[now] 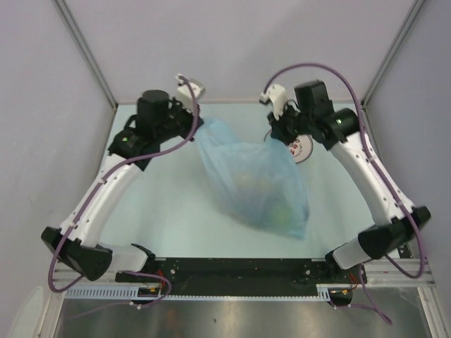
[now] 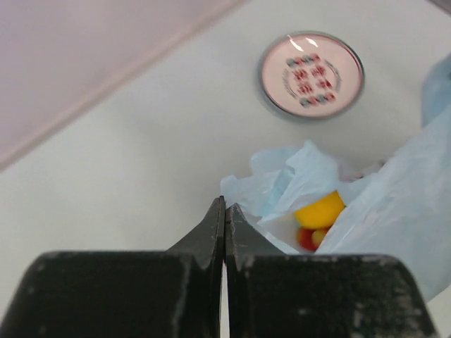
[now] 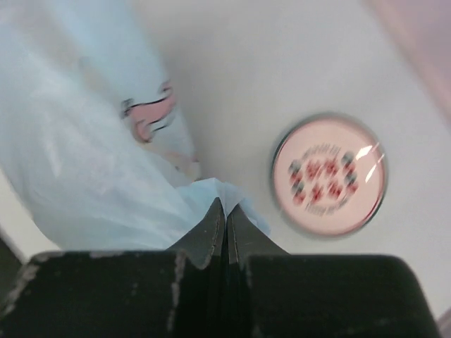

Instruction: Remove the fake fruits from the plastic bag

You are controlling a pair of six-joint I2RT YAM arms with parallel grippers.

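The light-blue plastic bag (image 1: pixel 257 183) hangs stretched between my two grippers above the table's middle, its bulging bottom low toward the front. My left gripper (image 1: pixel 199 127) is shut on the bag's far-left corner; in the left wrist view its tips (image 2: pixel 224 205) meet at the bag's edge (image 2: pixel 296 176). My right gripper (image 1: pixel 279 136) is shut on the far-right corner, with a fold of the bag (image 3: pixel 211 191) pinched between its tips (image 3: pixel 225 205). A yellow fruit (image 2: pixel 320 210) and red berries (image 2: pixel 308 238) show inside the bag's opening. Greenish fruits (image 1: pixel 282 215) show faintly through the plastic.
A round white plate with red lettering (image 1: pixel 303 148) lies on the table just right of the right gripper; it also shows in the left wrist view (image 2: pixel 311 74) and the right wrist view (image 3: pixel 329 174). Grey walls enclose the table on three sides.
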